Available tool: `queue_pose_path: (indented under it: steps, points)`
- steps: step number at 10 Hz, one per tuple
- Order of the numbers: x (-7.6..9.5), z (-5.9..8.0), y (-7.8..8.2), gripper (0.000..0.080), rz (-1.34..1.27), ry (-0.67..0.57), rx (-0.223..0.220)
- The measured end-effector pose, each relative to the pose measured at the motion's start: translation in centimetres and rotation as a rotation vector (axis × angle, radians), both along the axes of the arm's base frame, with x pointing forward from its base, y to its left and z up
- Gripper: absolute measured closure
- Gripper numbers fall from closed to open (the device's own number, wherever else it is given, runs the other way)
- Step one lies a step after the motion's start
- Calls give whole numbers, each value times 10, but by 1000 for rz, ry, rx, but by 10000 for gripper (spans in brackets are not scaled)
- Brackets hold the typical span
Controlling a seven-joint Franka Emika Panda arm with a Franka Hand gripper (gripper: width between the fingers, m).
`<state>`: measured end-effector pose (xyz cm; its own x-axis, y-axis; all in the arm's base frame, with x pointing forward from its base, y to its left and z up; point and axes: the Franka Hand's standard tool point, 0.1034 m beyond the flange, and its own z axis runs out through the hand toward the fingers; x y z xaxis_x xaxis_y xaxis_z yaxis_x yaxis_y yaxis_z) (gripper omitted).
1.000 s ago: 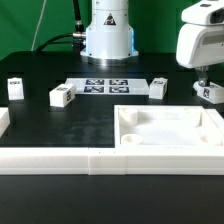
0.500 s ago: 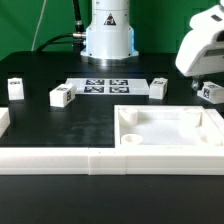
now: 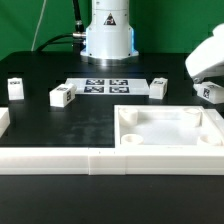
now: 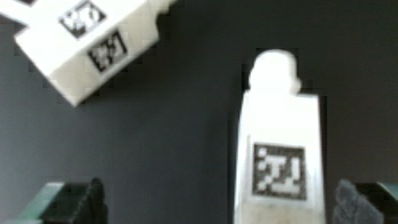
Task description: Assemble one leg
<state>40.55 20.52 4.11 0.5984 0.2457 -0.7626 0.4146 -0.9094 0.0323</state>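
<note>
Several small white legs with square tags stand on the black table in the exterior view: one at the far left (image 3: 14, 88), one left of centre (image 3: 62, 95), one right of centre (image 3: 159, 88), one at the far right (image 3: 209, 92). My gripper (image 3: 203, 84) hangs over the far-right leg, its fingers mostly hidden by the white hand. In the wrist view that leg (image 4: 279, 140) lies between my dark fingertips (image 4: 71, 200), nearer the other finger. The gripper (image 4: 217, 203) is open and holds nothing.
The large white tray-like part (image 3: 128, 118) with corner holes lies front right. A long white rail (image 3: 80, 161) runs along the front. The marker board (image 3: 105, 86) lies before the robot base (image 3: 107, 30). Another tagged white block (image 4: 89, 45) shows in the wrist view.
The hand has tilted, partly leaving the frame, staying over the far-right leg. No part has moved.
</note>
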Motion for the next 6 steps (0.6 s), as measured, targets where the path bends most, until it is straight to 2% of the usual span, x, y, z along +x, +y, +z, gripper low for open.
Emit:
queue_pose_path:
  steps: [1,2,6]
  points:
    - [2,-3,0,150,-15,75,-48]
    - [6,-10,3,150,-47,62,-62]
    - [-8,-25,1,150,-59,64,-67]
